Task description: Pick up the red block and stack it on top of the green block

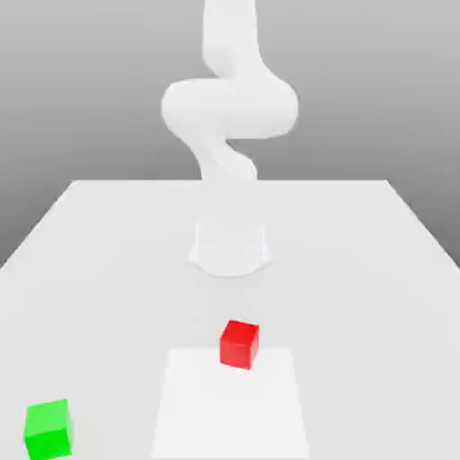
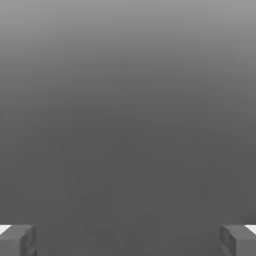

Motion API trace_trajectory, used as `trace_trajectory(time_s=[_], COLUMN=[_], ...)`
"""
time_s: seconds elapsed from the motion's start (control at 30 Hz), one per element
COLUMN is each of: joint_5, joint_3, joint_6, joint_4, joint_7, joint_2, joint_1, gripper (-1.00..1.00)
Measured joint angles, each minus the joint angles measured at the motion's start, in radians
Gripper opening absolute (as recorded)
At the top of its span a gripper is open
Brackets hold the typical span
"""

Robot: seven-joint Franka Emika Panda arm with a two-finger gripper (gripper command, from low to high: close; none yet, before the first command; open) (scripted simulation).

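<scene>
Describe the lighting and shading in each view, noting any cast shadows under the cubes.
Exterior view: flat, even light; the small matte red cube and small matte green cube have slightly darker side faces but cast no clear shadow on the white table; the white arm looks washed out against the grey backdrop. Hand view: a smooth grey gradient, darker lower down, behind the open grey gripper.

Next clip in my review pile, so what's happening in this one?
Nothing is being handled yet. The white arm stands at the far side of the table. Its claw is open and holds nothing. The red block sits on the table's near middle, and the green block sits apart from it, towards the exterior view's left near corner. No stacking has begun.
</scene>
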Motion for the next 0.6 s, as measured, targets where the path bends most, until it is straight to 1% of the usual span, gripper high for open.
trace_trajectory(time_s=[0.27,0.47,0.53,0.6], joint_5=[0.044,0.053,0.047,0.028], joint_3=[0.022,0.068,0.088,0.098], joint_6=[0.188,0.341,0.411,0.517], joint_4=[-0.261,-0.474,-0.545,-0.581], joint_7=[0.098,0.202,0.248,0.291], joint_2=[0.223,0.405,0.493,0.63], joint_1=[-0.01,-0.022,-0.029,-0.036], gripper=[0.0,0.0,0.0,0.0])
